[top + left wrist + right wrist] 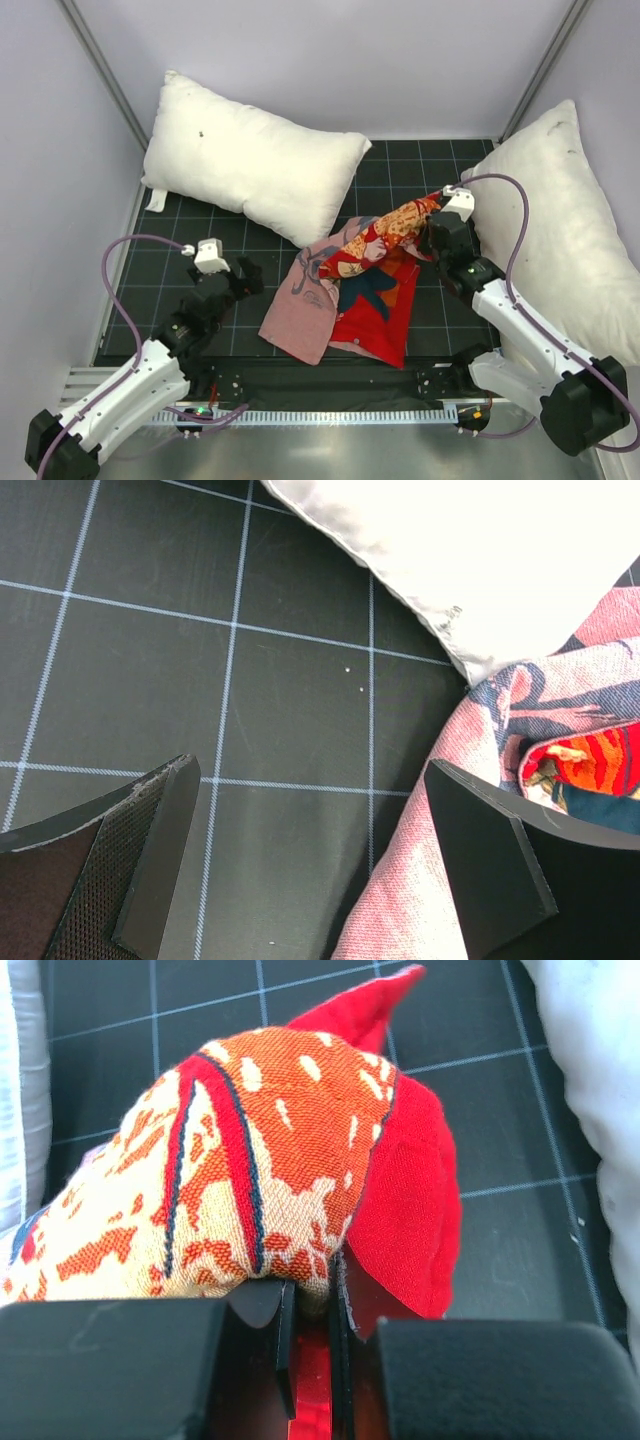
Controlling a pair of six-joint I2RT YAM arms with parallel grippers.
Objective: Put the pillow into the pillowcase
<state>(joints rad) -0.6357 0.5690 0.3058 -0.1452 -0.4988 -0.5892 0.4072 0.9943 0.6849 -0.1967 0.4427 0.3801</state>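
The pillow [250,155], plump and white with a dark speck, lies at the back left of the mat; its corner shows in the left wrist view [470,550]. The pillowcase [355,285] lies crumpled mid-mat, red print up, faded pink reverse [450,810] folded over on its left. My right gripper [432,232] is shut on the pillowcase's upper right end [270,1160] and holds it lifted off the mat. My left gripper [252,276] is open and empty, just left of the pink edge; its right finger [500,860] is over the fabric.
A larger white pillow [565,230] with dark-speckled edges leans against the right wall, close to my right arm; it also shows in the right wrist view [600,1080]. The black gridded mat [190,250] is ringed by grey walls. A metal rail [330,415] runs along the near edge.
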